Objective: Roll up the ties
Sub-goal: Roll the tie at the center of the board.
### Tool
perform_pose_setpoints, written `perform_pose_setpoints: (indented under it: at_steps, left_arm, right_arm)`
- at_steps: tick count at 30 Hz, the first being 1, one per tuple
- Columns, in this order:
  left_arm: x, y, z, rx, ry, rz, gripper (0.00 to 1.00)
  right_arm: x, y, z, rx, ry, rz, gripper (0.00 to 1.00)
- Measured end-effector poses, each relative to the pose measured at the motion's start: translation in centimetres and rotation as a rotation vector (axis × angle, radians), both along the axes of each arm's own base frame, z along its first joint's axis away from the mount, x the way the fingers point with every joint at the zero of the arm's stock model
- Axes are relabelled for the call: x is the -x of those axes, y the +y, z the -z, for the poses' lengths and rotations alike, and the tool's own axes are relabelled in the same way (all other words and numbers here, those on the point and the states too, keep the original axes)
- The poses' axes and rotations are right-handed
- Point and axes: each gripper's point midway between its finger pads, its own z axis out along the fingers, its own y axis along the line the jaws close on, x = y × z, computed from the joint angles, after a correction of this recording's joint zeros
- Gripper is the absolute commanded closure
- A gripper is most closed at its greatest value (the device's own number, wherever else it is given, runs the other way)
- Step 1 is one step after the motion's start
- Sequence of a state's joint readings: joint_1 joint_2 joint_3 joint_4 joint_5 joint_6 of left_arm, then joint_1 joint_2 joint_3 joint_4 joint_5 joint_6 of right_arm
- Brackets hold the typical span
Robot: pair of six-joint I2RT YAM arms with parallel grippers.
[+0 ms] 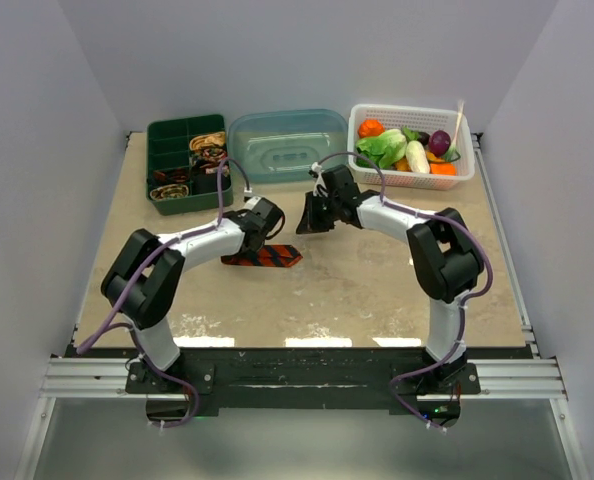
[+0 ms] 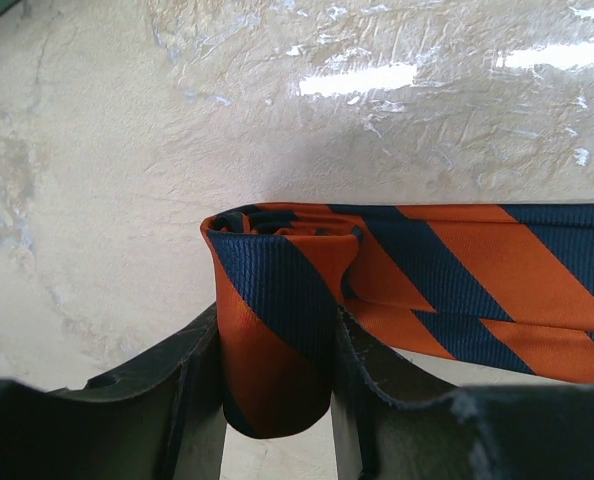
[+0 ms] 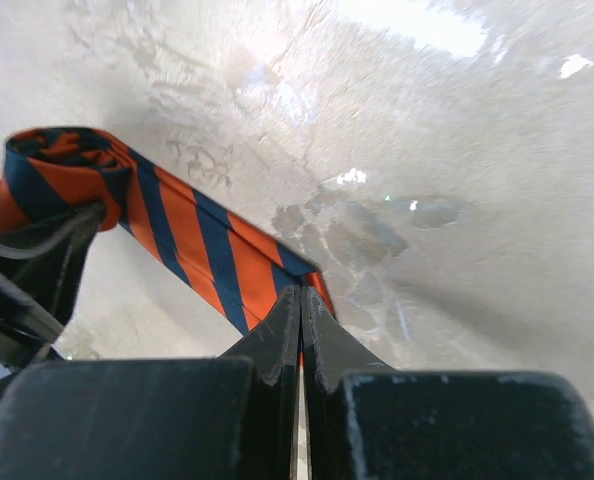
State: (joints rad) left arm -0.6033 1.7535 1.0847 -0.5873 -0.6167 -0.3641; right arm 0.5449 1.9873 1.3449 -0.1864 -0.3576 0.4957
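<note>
An orange tie point(image 1: 264, 257) with dark blue diagonal stripes lies on the table between the two arms. One end of it is wound into a loose roll point(image 2: 277, 300). My left gripper point(image 2: 275, 335) is shut on that roll, one finger on each side. The flat length of the tie point(image 3: 197, 245) runs from the roll to its pointed tip. My right gripper point(image 3: 301, 298) is shut on nothing above the table behind the tip, the fingers pressed together. In the top view the left gripper point(image 1: 260, 230) stands over the rolled end and the right gripper point(image 1: 313, 220) behind the pointed tip.
A green compartment box point(image 1: 162, 150) at the back left holds small patterned tie coils point(image 1: 208, 142). A clear blue-green tub point(image 1: 287, 145) sits upside down at the back middle. A white basket point(image 1: 414, 181) of toy vegetables is at the back right.
</note>
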Motion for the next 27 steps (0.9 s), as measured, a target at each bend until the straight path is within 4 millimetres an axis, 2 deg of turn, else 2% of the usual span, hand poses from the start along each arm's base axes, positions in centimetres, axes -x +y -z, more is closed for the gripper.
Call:
perform_pose_setpoints:
  at_steps: [5, 6, 8, 13, 17, 23, 27]
  left_arm:
    - [0.1, -0.4, 0.2, -0.034, 0.002, 0.017, 0.62]
    - [0.1, -0.4, 0.3, -0.038, 0.006, 0.021, 0.57]
    - [0.1, -0.7, 0.4, -0.043, 0.013, 0.032, 0.37]
    - [0.6, -1.8, 1.3, -0.001, 0.062, 0.066, 0.29]
    - [0.7, -2.8, 1.2, 0.022, 0.065, 0.086, 0.19]
    - [1.1, -4.1, 1.0, 0.041, 0.062, 0.115, 0.15]
    - [1.5, -4.1, 0.9, 0.04, 0.07, 0.115, 0.19]
  right_arm:
    - [-0.4, -0.8, -0.4, -0.004, -0.009, 0.017, 1.0]
    - [-0.3, -0.9, -0.3, -0.001, -0.005, 0.016, 1.0]
    - [0.0, -0.9, 0.1, 0.003, 0.004, 0.014, 1.0]
    - [0.2, -1.0, 0.3, 0.006, 0.01, 0.012, 1.0]
    - [0.2, -1.0, 0.3, 0.006, 0.008, 0.01, 1.0]
    - [0.3, -0.9, 0.3, 0.005, 0.009, 0.007, 1.0]
    - [0.4, -0.8, 0.2, -0.001, 0.012, 0.002, 1.0]
